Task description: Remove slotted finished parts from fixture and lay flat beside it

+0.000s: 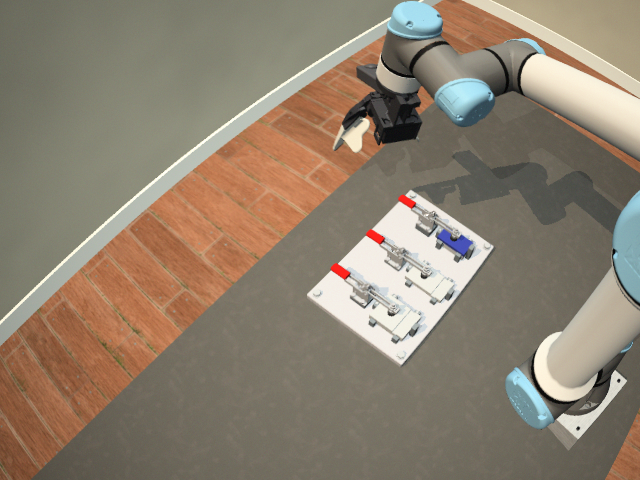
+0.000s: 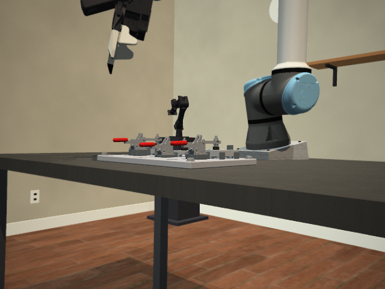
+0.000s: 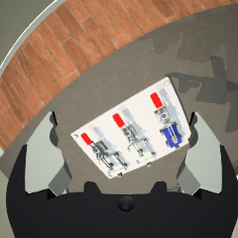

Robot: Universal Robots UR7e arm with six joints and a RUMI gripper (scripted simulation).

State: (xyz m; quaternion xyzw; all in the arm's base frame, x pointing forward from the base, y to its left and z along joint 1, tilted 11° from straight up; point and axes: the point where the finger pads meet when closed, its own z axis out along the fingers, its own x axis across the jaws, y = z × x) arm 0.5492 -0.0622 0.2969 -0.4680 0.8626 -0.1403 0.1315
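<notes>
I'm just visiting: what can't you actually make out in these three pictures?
- Milled slots on the two pale parts: too small in the top and wrist views.
- Blue blank: hidden behind the clamps in the exterior view.
- Gripper: body cut off by the exterior view's top edge.
- Arm base: partly hidden under the arm, top view.
</notes>
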